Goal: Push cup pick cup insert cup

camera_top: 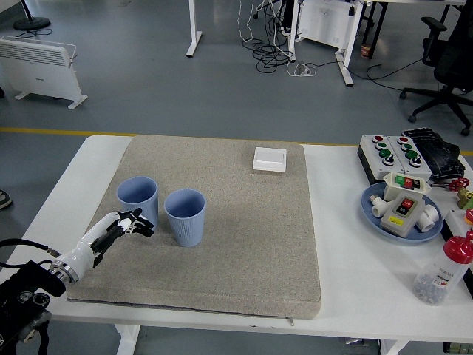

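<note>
Two ribbed blue plastic cups (137,199) (185,217) side by side on my beige mat (244,244) | left hand (122,224) fingers spread, empty, touching left cup | white surface (355,274) | grey floor.

1. The left hand (124,225) covers the lower front of the left cup (137,200); whether they touch is unclear.
2. The left arm is cut off at 8 o'clock.
3. The bench (369,274) runs off the picture at 3 o'clock, clipping items there.
</note>
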